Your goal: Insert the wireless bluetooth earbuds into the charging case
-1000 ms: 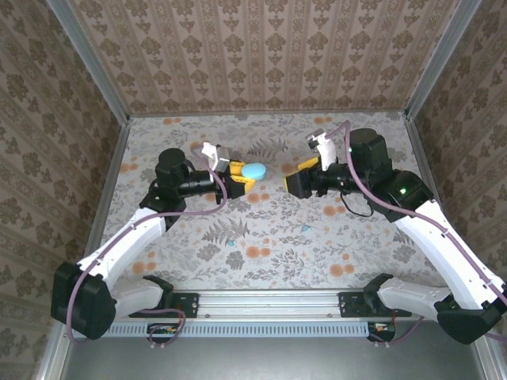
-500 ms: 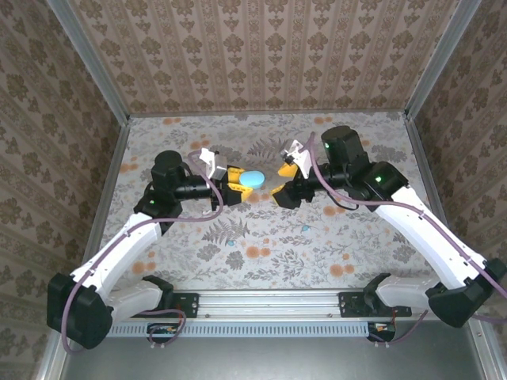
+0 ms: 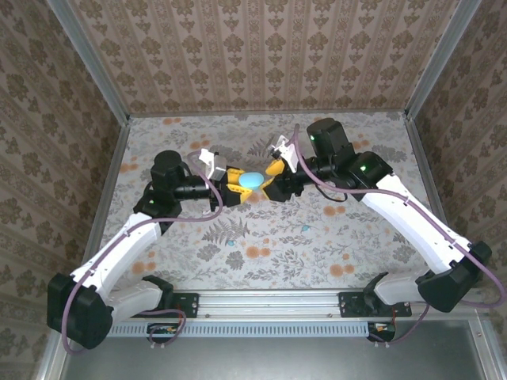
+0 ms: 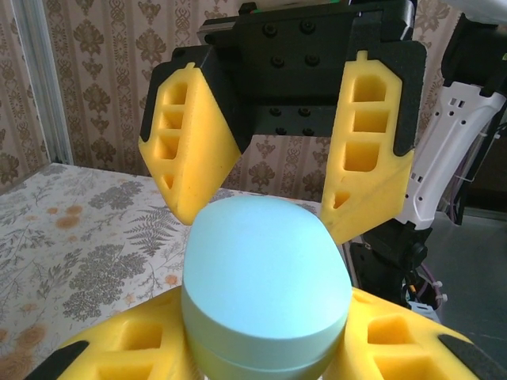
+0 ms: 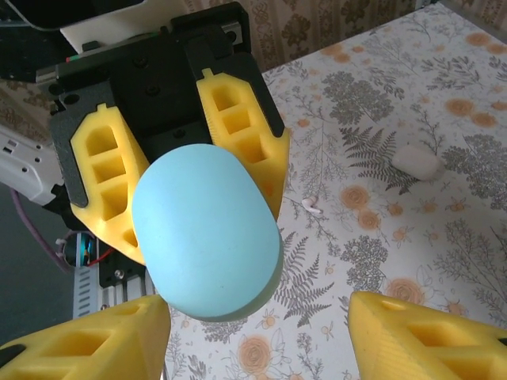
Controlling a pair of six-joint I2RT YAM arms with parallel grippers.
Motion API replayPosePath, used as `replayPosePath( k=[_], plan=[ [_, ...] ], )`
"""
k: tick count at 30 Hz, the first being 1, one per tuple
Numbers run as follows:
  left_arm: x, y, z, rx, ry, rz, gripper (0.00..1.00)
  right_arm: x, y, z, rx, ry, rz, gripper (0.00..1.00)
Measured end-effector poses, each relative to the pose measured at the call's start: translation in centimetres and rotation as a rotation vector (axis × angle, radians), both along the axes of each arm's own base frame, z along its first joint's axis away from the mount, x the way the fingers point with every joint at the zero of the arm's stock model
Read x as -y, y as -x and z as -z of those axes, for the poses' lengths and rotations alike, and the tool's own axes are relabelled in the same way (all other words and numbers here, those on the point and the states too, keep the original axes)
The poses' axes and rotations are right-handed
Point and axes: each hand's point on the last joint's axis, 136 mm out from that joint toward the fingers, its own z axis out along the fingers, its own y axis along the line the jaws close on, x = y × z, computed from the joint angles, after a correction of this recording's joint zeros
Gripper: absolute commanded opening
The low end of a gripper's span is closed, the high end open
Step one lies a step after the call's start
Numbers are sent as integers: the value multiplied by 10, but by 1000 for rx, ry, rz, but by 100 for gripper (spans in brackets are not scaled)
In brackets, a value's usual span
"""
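Top external view: the right gripper [image 3: 268,179] has moved left toward frame centre since a second ago, jaws apart astride the charging case [image 3: 253,180], a smooth teal closed pebble at mid-frame, clamped by the left gripper [image 3: 243,184].

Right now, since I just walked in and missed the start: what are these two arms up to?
The left gripper holds a teal charging case above the table, lid closed. The right gripper faces it, jaws open on either side of the case's free end, not clamped. A white case and a tiny white earbud lie on the table.
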Motion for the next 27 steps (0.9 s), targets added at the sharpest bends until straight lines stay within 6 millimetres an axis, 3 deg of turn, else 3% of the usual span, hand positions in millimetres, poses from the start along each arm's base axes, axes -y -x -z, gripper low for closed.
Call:
replayPosePath(
  k=[11, 18, 22, 27],
  plan=[
    [-1, -3, 4, -9, -4, -13, 20, 0, -6, -4, -42, -14, 60, 61],
    [1, 5, 8, -21, -7, 20, 19, 1, -24, -14, -14, -33, 150, 61],
    [1, 5, 8, -34, -7, 23, 19, 1, -28, -20, -3, -49, 156, 68],
    [1, 6, 8, -44, -7, 28, 19, -5, -11, -20, 1, -77, 49, 77]
  ],
)
